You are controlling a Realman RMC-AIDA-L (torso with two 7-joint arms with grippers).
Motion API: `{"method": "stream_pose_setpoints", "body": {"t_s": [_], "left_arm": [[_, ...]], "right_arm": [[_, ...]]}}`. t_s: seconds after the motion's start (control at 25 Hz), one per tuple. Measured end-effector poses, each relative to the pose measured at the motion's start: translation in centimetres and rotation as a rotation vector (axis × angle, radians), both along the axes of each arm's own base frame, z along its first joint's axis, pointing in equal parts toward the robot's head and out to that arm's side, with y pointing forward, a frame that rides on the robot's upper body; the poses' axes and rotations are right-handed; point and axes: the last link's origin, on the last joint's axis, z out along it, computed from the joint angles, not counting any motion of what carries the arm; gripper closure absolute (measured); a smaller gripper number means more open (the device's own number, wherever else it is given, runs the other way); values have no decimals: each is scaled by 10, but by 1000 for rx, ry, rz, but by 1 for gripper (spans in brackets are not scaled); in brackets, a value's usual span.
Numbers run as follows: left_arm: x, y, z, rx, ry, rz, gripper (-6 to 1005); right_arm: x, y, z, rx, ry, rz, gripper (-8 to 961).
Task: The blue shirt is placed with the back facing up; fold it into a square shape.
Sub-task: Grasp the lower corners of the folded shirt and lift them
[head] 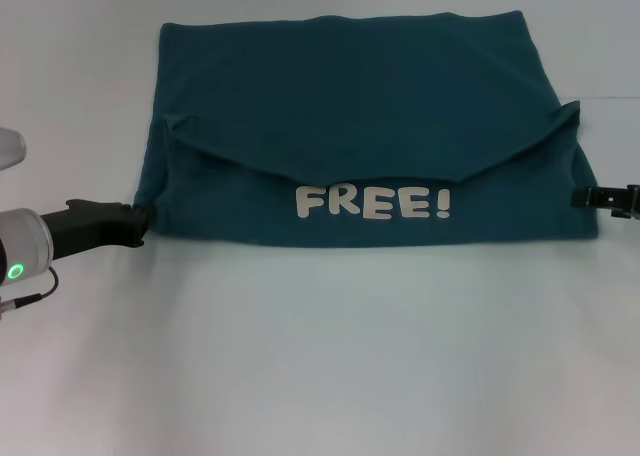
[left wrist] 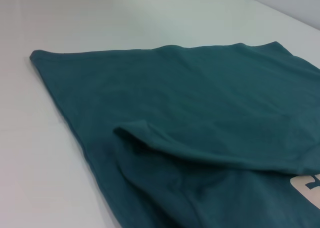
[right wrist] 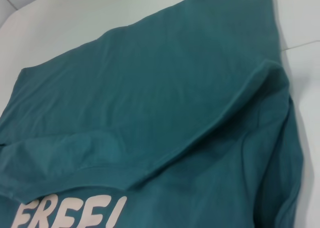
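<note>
head view: the blue shirt [head: 360,126] lies folded flat on the white table [head: 320,356], lettering toward the near edge. the left gripper [head: 140,221] touches its near-left corner; the right gripper [head: 580,197] sits at its right edge; the left fingers are shut; finger state cannot be told for the right. left wrist view: shirt [left wrist: 200,103] fold close below. right wrist view: shirt [right wrist: 165,103] fills the frame.

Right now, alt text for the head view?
A blue shirt lies folded on a white table, cream "FREE!" lettering facing up. The left gripper is at its left edge, the right gripper at its right edge.
</note>
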Motion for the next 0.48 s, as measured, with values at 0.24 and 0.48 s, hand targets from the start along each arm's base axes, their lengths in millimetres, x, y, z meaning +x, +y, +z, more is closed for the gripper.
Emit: {"method": "stream_pose_setpoints", "body": {"t_s": [0.24, 0.48], "left_arm": [[1, 1, -1, -1, 0, -1, 1000], [1, 1, 0, -1, -3, 2, 1000]], "right_arm": [[1, 0, -9, 4, -8, -6, 129], [-1, 2, -18, 8, -12, -10, 129]]}}
